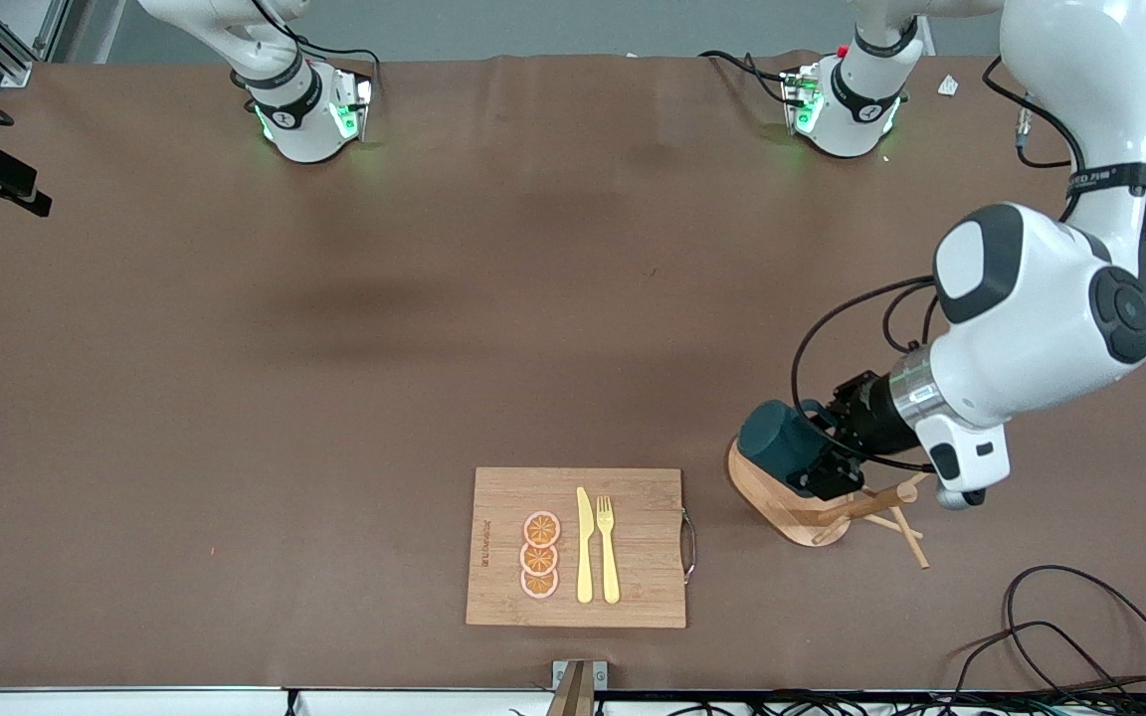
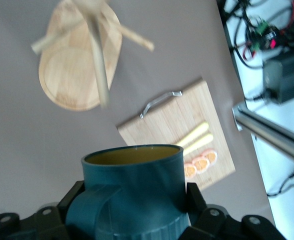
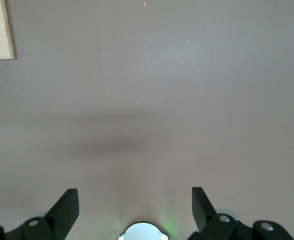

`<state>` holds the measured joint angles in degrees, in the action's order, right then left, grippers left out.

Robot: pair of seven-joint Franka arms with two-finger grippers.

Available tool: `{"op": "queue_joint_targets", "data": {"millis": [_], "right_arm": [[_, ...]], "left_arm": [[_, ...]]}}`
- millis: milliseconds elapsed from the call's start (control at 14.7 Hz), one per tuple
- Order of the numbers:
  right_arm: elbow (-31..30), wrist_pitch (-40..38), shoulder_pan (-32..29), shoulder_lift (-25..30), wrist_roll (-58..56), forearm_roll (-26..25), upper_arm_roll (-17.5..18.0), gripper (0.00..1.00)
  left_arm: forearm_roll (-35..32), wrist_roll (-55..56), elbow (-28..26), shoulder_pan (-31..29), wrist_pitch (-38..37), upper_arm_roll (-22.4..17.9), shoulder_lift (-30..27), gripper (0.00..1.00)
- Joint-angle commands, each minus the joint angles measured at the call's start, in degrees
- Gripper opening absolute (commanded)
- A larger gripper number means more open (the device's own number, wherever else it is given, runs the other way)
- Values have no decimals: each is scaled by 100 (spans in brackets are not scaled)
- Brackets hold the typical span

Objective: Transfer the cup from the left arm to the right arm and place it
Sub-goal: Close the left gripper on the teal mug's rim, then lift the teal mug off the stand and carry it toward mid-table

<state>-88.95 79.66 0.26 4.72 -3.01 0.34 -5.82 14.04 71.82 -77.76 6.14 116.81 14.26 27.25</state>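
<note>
Gripping the small dark teal-green ribbed cup (image 1: 777, 436) between clenched fingers, the left gripper (image 1: 820, 459) holds it in the air over the round wooden peg rack (image 1: 802, 502), beside the bamboo cutting board (image 1: 643, 557) carrying orange slices (image 1: 539, 555) and yellow cutlery (image 1: 597, 547). High over bare brown table (image 3: 187, 100), the right gripper (image 3: 135, 207) waits with fingers spread apart, grasping nothing.

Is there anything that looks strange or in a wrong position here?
Nothing stands out. The left gripper holds the cup tilted over the wooden peg rack; the right gripper waits open.
</note>
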Motion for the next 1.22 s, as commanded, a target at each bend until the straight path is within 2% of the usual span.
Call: {"op": "queue_joint_targets", "data": {"millis": [0, 339, 611, 950, 1153], "right_arm": [[-70, -21, -88, 91, -60, -8, 63, 100], [-70, -21, -88, 91, -60, -8, 63, 100], [-70, -21, -97, 91, -60, -8, 63, 100], [-70, -21, -97, 91, -60, -8, 63, 100], [-79, -21, -97, 91, -68, -8, 63, 100]], "left_arm": [[-592, 384, -64, 369, -70, 138, -220, 40], [-1682, 1009, -64, 1485, 17, 147, -220, 42], [-2763, 1001, -72, 2337, 596, 138, -124, 43], [-4660, 1219, -90, 3445, 1264, 130, 219, 43], [-6311, 1746, -107, 3972, 1318, 138, 526, 43]]}}
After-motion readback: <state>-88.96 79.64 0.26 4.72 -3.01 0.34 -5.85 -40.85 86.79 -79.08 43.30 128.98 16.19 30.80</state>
